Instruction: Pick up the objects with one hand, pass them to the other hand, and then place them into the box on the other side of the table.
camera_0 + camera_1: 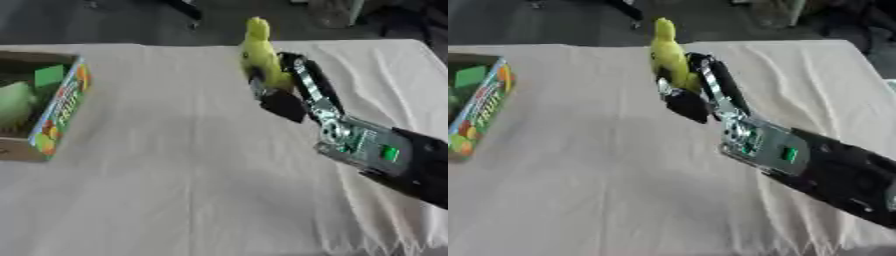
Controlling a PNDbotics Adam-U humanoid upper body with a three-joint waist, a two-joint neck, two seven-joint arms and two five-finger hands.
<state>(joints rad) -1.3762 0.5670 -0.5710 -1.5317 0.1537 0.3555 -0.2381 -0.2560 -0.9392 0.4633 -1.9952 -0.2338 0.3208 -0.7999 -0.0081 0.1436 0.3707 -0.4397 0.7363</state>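
Plush toy (pixel 259 52), yellow-green, upright, head up, clasped in right hand's (pixel 289 87) curled fingers.

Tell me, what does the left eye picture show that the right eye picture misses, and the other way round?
Both eye views show the green thing inside the box. The right eye view shows more bare floor beyond the table's right edge. Both share the right hand curled round a yellow object, the box at the left, and the white cloth.
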